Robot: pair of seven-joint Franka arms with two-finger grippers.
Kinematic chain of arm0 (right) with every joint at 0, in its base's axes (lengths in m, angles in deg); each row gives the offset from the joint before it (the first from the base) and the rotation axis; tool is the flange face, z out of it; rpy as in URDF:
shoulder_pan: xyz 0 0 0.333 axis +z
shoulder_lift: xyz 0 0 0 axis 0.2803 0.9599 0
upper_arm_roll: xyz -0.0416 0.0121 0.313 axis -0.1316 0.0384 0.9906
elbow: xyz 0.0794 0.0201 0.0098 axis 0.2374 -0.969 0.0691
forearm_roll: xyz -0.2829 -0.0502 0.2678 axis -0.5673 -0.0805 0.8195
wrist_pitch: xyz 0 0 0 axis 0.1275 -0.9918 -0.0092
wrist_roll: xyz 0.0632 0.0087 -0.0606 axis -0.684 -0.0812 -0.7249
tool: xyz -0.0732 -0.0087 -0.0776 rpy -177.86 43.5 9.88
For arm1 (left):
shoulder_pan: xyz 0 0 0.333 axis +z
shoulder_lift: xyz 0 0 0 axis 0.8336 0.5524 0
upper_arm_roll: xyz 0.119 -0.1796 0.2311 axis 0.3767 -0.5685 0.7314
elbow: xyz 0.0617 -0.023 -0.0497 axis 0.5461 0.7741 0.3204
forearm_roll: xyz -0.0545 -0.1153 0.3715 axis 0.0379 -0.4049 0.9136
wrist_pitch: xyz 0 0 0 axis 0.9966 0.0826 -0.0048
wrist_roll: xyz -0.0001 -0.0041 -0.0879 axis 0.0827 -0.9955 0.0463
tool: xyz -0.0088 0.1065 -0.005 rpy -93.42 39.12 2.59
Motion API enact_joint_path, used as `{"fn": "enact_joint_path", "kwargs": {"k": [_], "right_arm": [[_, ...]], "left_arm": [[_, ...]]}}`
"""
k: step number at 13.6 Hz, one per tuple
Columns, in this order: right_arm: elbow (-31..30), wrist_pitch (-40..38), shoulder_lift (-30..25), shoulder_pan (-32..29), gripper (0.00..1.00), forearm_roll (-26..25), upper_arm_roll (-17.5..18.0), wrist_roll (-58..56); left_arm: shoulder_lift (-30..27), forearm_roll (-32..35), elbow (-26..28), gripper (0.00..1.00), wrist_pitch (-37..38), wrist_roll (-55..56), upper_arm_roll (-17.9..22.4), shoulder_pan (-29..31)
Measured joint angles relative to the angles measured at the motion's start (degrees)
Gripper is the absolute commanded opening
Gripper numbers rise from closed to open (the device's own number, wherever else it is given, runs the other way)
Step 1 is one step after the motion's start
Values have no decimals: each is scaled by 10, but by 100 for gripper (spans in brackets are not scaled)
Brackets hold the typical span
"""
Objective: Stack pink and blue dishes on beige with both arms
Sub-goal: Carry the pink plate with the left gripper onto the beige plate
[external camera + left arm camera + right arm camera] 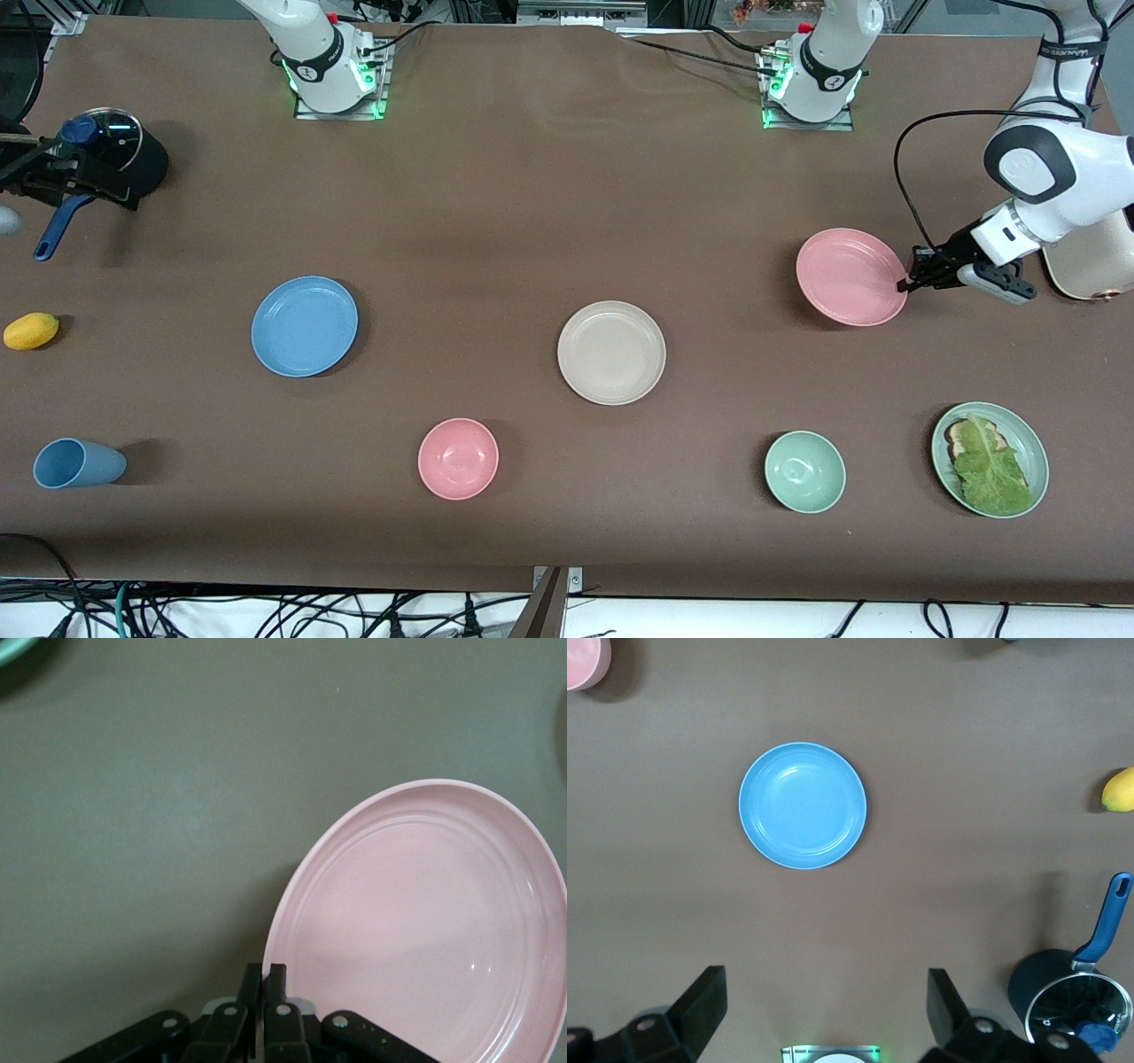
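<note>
The pink plate is toward the left arm's end of the table. My left gripper is shut on its rim. The held edge is raised, and a shadow lies under it. The beige plate lies flat mid-table with nothing on it. The blue plate lies flat toward the right arm's end. My right gripper hangs high over the table near its own base, open and holding nothing. It is at the left edge of the front view.
Along the edge nearest the front camera stand a blue cup, a pink bowl, a green bowl and a green plate with lettuce. A yellow fruit and a lidded dark pot are at the right arm's end.
</note>
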Motion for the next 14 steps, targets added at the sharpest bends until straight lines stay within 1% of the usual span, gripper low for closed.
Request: {"fn": "enact_joint_path", "kwargs": {"k": [2, 8, 11, 14], "right_arm": [[0, 0, 0, 0, 100, 0, 0, 0], [0, -1, 0, -1, 100, 0, -1, 0], [0, -1, 1, -2, 100, 0, -1, 0], [0, -1, 1, -2, 100, 0, 0, 0]], "left_arm": [[-1, 13, -14, 0, 5, 47, -1, -23], [7, 14, -40, 0, 5, 212, -17, -121], [24, 17, -67, 0, 5, 290, -45, -149], [55, 46, -107, 0, 5, 366, -64, -166]]}}
